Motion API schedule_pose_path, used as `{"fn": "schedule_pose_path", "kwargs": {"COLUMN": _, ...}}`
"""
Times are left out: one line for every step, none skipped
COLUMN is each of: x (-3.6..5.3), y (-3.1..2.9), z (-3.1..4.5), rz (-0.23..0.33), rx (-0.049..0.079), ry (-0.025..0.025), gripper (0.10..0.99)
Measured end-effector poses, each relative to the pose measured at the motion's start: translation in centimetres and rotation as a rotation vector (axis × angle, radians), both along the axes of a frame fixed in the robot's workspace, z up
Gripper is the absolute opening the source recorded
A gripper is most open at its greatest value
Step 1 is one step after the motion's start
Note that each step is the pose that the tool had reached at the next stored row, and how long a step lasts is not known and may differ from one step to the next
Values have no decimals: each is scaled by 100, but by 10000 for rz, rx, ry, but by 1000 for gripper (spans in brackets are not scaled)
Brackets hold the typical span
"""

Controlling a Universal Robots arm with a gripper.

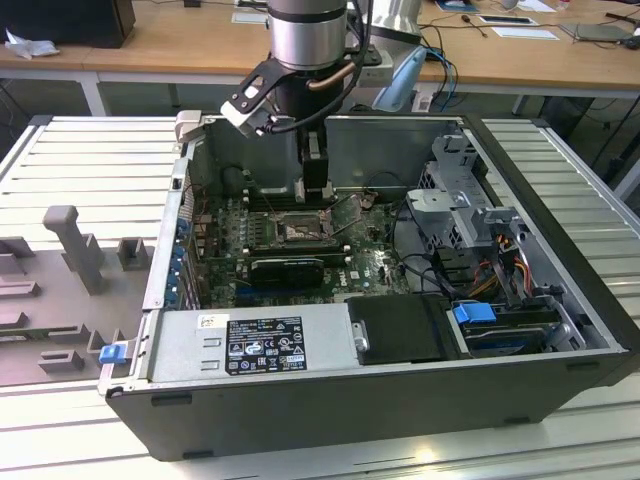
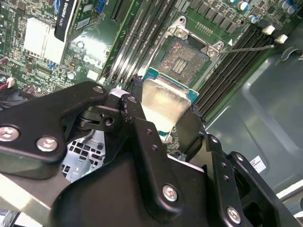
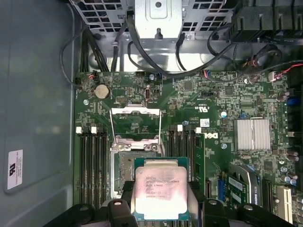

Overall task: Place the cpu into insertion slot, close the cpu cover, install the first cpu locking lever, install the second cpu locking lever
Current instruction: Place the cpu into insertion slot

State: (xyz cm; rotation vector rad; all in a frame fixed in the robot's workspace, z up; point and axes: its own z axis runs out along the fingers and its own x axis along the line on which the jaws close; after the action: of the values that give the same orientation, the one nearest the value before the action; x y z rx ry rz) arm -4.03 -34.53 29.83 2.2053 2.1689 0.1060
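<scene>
Tool (image 2: 163, 113): clamped on two opposite edges of the cpu, low inside the open computer case (image 1: 560, 300) on the bench (image 1: 80, 160).
Cpu (image 3: 160, 191): carried silvery face up, above the board and overlapping one edge of the insertion slot in the first wrist view; not yet seated.
Insertion slot (image 2: 182, 59): bare, its brownish centre exposed, lying between the long memory slots (image 3: 92, 161).
Cpu cover (image 3: 135, 110): swung up and back, off the socket.
Step in hand: placing the chip, by my reading.
Doing it well: probably keep the chip level and square to the dark rim, centre it over the opening before any descent, and avoid sliding it sideways across the contacts.
</scene>
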Motion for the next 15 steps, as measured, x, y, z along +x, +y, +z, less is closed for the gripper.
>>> {"fn": "schedule_pose_path", "kwargs": {"x": 0, "y": 0, "z": -15, "rz": 0, "rx": -1, "ry": 0, "gripper": 529}}
{"fn": "schedule_pose_path", "kwargs": {"x": 0, "y": 0, "z": -26, "rz": 0, "rx": 0, "ry": 0, "gripper": 529}}
{"fn": "schedule_pose_path", "kwargs": {"x": 0, "y": 0, "z": -34, "rz": 0, "rx": -1, "ry": 0, "gripper": 529}}
{"fn": "schedule_pose_path", "kwargs": {"x": 0, "y": 0, "z": -51, "rz": 0, "rx": -1, "ry": 0, "gripper": 529}}
{"fn": "schedule_pose_path", "kwargs": {"x": 0, "y": 0, "z": -74, "rz": 0, "rx": -1, "ry": 0, "gripper": 529}}
{"fn": "schedule_pose_path", "kwargs": {"x": 0, "y": 0, "z": -87, "rz": 0, "rx": -1, "ry": 0, "gripper": 529}}
{"fn": "schedule_pose_path", "kwargs": {"x": 0, "y": 0, "z": -102, "rz": 0, "rx": 0, "ry": 0, "gripper": 529}}
{"fn": "schedule_pose_path", "kwargs": {"x": 0, "y": 0, "z": -109, "rz": 0, "rx": -1, "ry": 0, "gripper": 529}}
{"fn": "schedule_pose_path", "kwargs": {"x": 0, "y": 0, "z": -114, "rz": 0, "rx": -1, "ry": 0, "gripper": 529}}
{"fn": "schedule_pose_path", "kwargs": {"x": 0, "y": 0, "z": -121, "rz": 0, "rx": -1, "ry": 0, "gripper": 529}}
{"fn": "schedule_pose_path", "kwargs": {"x": 0, "y": 0, "z": -126, "rz": 0, "rx": 0, "ry": 0, "gripper": 529}}
{"fn": "schedule_pose_path", "kwargs": {"x": 0, "y": 0, "z": -135, "rz": 0, "rx": -1, "ry": 0, "gripper": 529}}
{"fn": "schedule_pose_path", "kwargs": {"x": 0, "y": 0, "z": -145, "rz": 0, "rx": -1, "ry": 0, "gripper": 529}}
{"fn": "schedule_pose_path", "kwargs": {"x": 0, "y": 0, "z": -151, "rz": 0, "rx": -2, "ry": 0, "gripper": 529}}
{"fn": "schedule_pose_path", "kwargs": {"x": 0, "y": -1, "z": -153, "rz": -1, "rx": -4, "ry": 1, "gripper": 529}}
